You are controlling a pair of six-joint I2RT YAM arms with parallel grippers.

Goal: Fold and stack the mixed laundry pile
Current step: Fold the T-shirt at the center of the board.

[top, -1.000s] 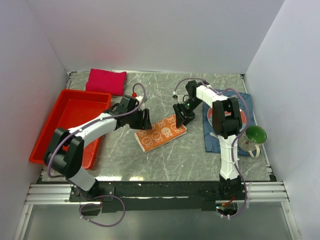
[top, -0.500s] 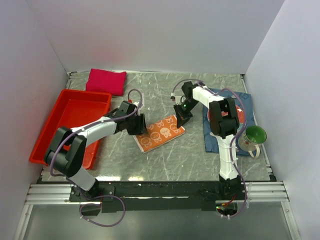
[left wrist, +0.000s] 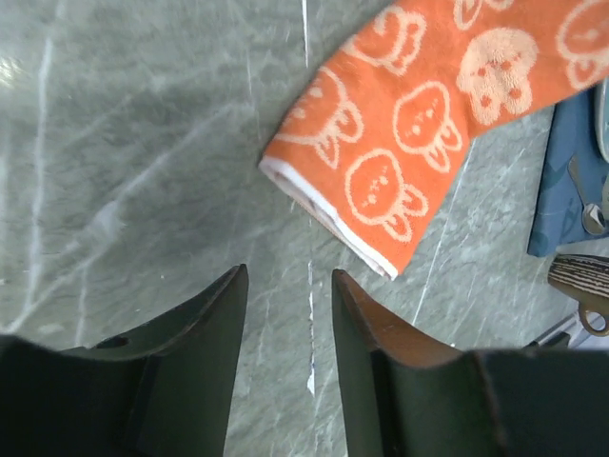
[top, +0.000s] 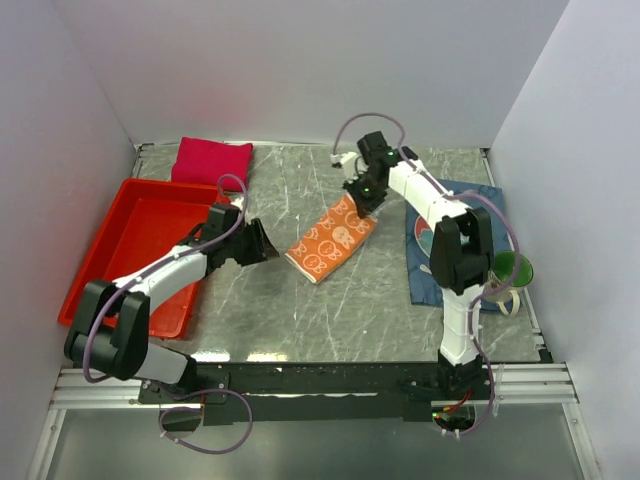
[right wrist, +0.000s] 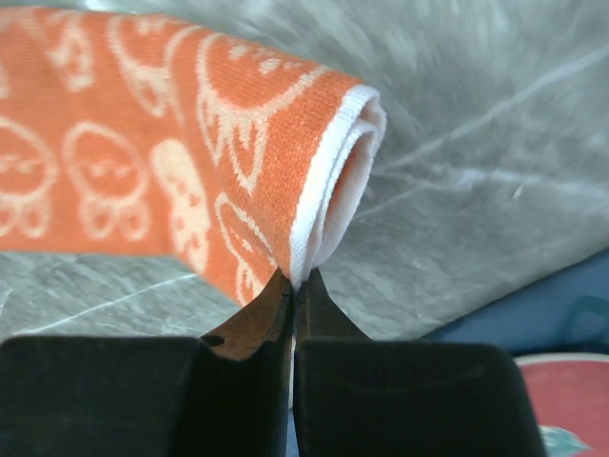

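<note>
The small orange-and-white patterned cloth (top: 332, 238) lies folded on the marble table, its far end raised. My right gripper (top: 360, 200) is shut on that end's white hem; the right wrist view shows the hem pinched at the fingertips (right wrist: 295, 279) and the cloth (right wrist: 190, 152) curling above them. My left gripper (top: 262, 242) hovers just left of the cloth's near end. In the left wrist view it (left wrist: 288, 276) is open with only bare table between the fingers, and the cloth's corner (left wrist: 419, 105) lies ahead of it. The crimson-magenta shirt (top: 212, 162) sits folded at the back left.
A red plastic tray (top: 150, 230) lies under the left arm at the left. A dark blue placemat (top: 425, 270) with a plate lies at the right, and a green mug (top: 510, 272) stands beside it. White walls close in three sides.
The right gripper shut on the cloth's far end and pulled it up and toward the back. The left gripper drew back leftward off the cloth, and its jaws narrowed somewhat.
</note>
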